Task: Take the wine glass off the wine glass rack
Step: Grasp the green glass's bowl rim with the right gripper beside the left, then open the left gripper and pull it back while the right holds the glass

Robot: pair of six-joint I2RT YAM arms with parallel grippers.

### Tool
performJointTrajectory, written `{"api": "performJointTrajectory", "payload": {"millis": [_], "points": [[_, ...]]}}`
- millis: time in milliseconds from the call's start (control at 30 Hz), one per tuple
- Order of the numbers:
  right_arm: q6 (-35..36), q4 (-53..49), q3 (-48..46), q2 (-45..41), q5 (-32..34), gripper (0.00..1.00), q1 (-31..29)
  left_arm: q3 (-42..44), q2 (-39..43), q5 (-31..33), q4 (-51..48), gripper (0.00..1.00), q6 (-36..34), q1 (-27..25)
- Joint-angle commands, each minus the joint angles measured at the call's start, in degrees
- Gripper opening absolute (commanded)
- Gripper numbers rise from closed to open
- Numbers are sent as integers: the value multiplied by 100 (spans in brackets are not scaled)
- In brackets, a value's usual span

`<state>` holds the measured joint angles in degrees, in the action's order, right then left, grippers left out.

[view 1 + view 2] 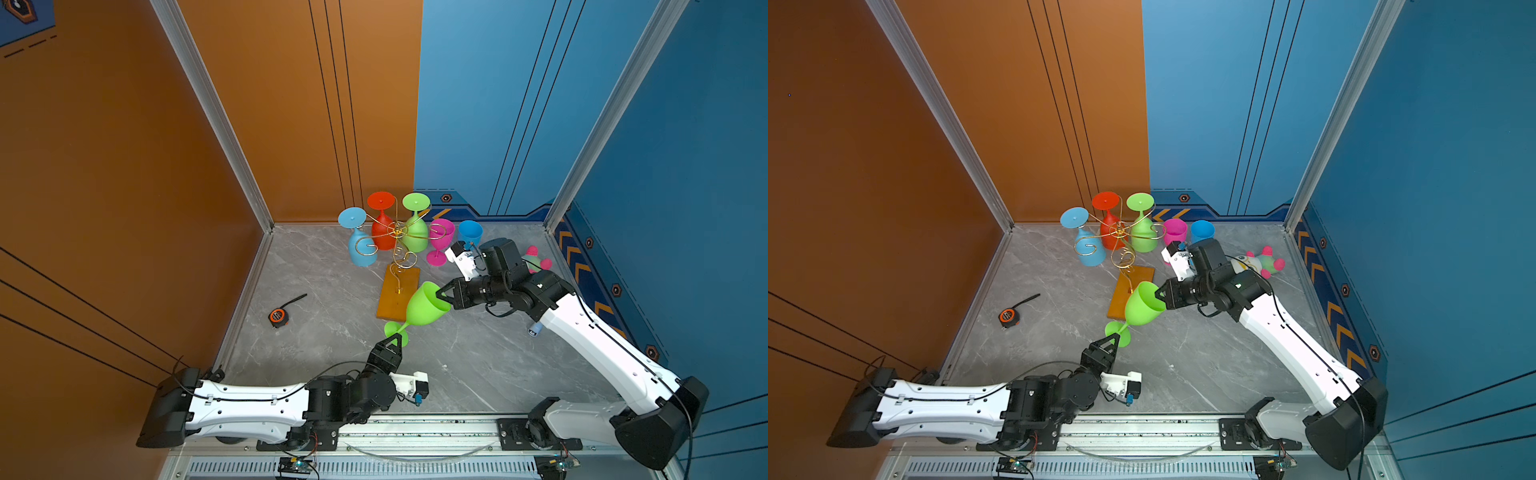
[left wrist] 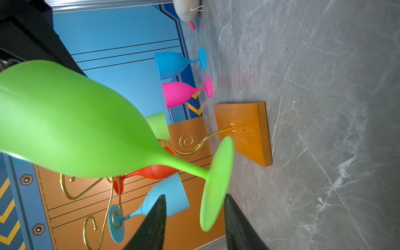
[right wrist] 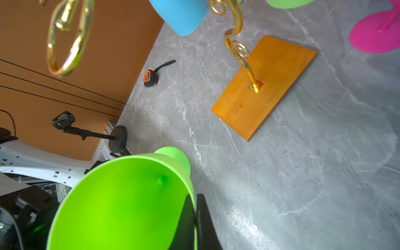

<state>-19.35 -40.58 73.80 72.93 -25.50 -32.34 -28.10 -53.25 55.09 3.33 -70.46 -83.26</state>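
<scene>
The wine glass rack [image 1: 394, 293] stands on the table [image 1: 478, 365] at centre rear. Three hanging glasses [image 1: 382, 237] occupy its far and left arms, inverted. Two standing glasses [image 1: 440, 235] sit side by side just right of the rack, near the back wall. The wine glass [image 1: 426, 309] is tilted at the front right of the rack base, between the right gripper [image 1: 441, 294] at its rim and the left gripper [image 1: 395, 340] at its foot. A tape measure [image 1: 278, 316] lies well left of the rack. A soft toy [image 1: 1262, 262] lies far right, behind the right arm.
</scene>
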Motion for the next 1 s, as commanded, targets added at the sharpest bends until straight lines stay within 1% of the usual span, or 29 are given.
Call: {"api": "performJointTrajectory", "payload": {"millis": [0, 100, 167, 200, 333, 367, 467, 600, 700, 733, 767, 800, 967], "points": [[312, -328, 227, -156, 830, 2, 8, 21, 198, -6, 93, 54, 631, 47], [477, -504, 311, -97, 1325, 1, 18, -10, 436, -146, -33, 69, 1252, 92], [578, -642, 379, -19, 1595, 1, 27, -28, 607, -276, -164, 76, 1808, 181], [630, -705, 411, 31, 1739, 1, 35, -61, 689, -312, -245, 79, 2040, 223], [786, -838, 544, 217, 2175, 0, 53, -282, 938, -411, -732, 85, 3021, 403], [823, -838, 568, 284, 2284, 0, 68, -362, 986, -420, -838, 91, 3304, 474], [875, -840, 642, 492, 2634, 0, 113, -658, 1036, -542, -1251, 93, 4047, 768], [974, -836, 841, 850, 3180, 0, 131, -1157, 1083, -862, -2022, 95, 5054, 1364], [1069, -837, 1087, 1195, 3529, 0, 147, -1289, 1290, -1235, -2129, 95, 5441, 1818], [1072, -829, 1158, 1312, 3549, 0, 176, -1317, 1357, -1306, -2127, 95, 5551, 1963], [1071, -828, 1258, 1436, 3585, 0, 190, -1345, 1441, -1582, -2142, 96, 5688, 2149], [1085, -820, 1336, 1576, 3646, 0, 194, -1367, 1526, -1719, -2153, 96, 5812, 2352], [1120, -738, 1754, 2113, 3822, 0, 248, -1456, 1689, -2239, -2316, 100, 6337, 3343]]}}
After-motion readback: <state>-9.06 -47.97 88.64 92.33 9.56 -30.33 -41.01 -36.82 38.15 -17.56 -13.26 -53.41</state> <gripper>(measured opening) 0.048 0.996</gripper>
